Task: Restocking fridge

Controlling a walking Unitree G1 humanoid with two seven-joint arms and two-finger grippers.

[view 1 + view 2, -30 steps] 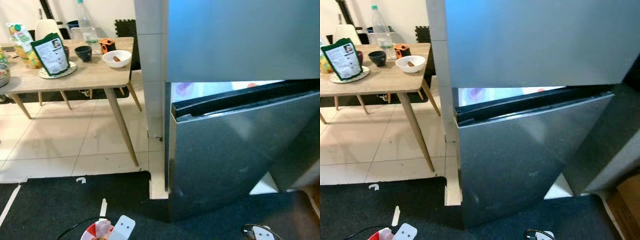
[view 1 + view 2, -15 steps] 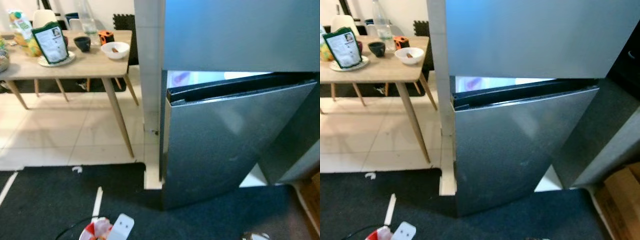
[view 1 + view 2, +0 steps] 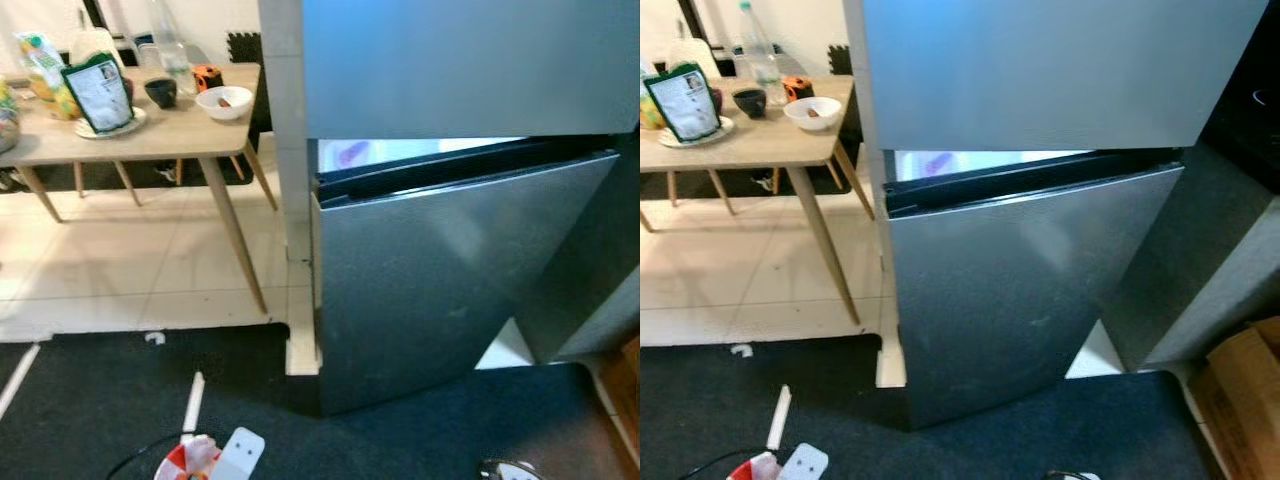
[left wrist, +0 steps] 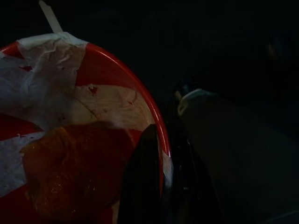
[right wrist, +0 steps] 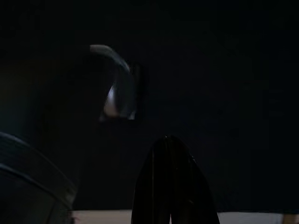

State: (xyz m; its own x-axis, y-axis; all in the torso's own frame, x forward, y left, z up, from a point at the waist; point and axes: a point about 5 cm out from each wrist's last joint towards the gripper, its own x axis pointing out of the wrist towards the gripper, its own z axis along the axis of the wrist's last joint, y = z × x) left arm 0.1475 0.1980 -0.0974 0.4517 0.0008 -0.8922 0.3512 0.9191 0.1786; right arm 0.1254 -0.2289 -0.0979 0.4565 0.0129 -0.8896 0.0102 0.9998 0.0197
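The left pincer (image 4: 156,186) clamps the rim of a red, paper-lined bowl of orange food (image 4: 70,154), low before the grey steel fridge (image 3: 440,290). Its lower door (image 3: 1020,300) stands barely ajar; entry risks spilling. The right pincer (image 5: 170,186) is closed and idle.

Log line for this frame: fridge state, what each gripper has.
fridge lower door: ajar | left gripper: shut on red bowl rim | right gripper: shut, idle
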